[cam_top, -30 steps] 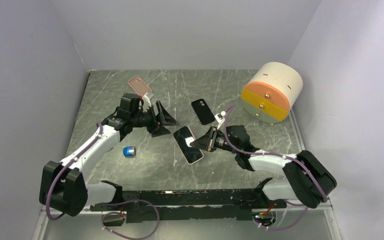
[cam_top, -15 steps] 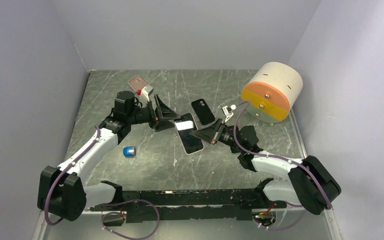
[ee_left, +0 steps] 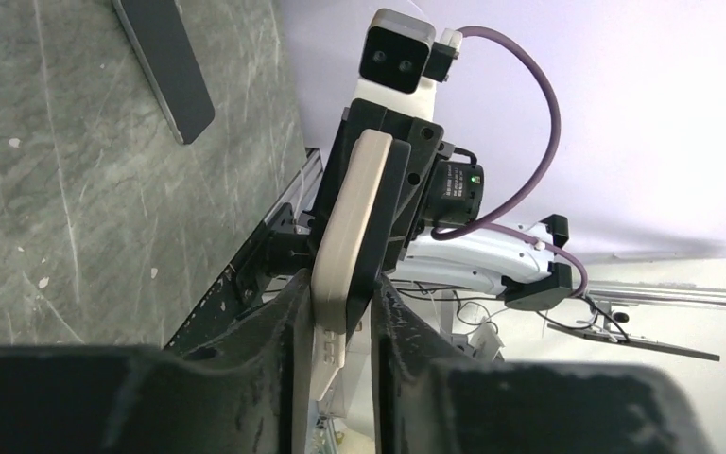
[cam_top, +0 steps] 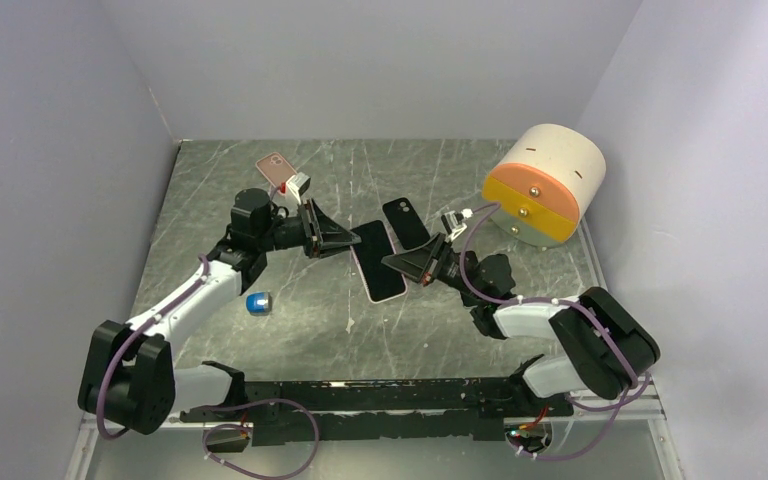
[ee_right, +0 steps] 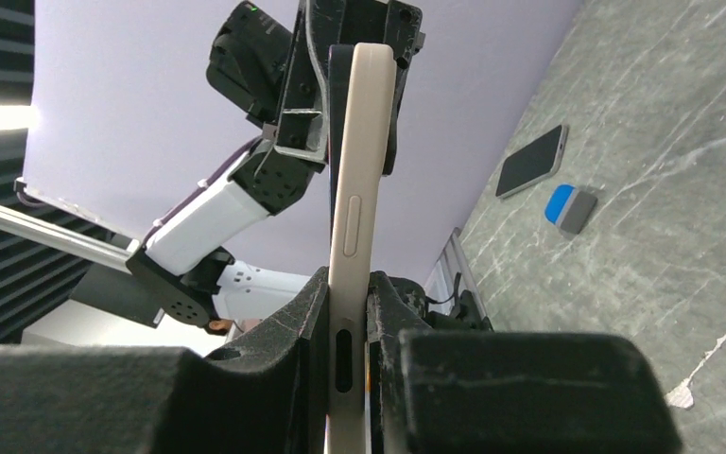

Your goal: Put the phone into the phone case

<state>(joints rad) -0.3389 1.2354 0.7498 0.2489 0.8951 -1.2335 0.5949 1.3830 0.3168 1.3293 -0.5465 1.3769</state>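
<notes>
The phone (cam_top: 377, 262), black-screened with a cream edge, hangs above the table between both arms. My right gripper (cam_top: 401, 266) is shut on its right side; in the right wrist view the phone's cream edge (ee_right: 359, 161) runs up from between the jaws of that gripper (ee_right: 348, 293). My left gripper (cam_top: 349, 240) is shut on the opposite side; in the left wrist view the phone (ee_left: 352, 227) sits pinched between the jaws of the left gripper (ee_left: 340, 298). The black phone case (cam_top: 405, 222) lies flat on the table just behind the phone and also shows as a dark slab (ee_left: 165, 61).
A pink-backed phone or case (cam_top: 278, 168) lies at the back left, also seen on the table (ee_right: 532, 161). A small blue block (cam_top: 259, 302) sits near the left arm (ee_right: 567, 206). A cream and orange cylinder (cam_top: 543, 184) stands at the back right.
The right gripper carried the phone up and toward the back. The left gripper swung in from the left and shut on the phone's other side.
</notes>
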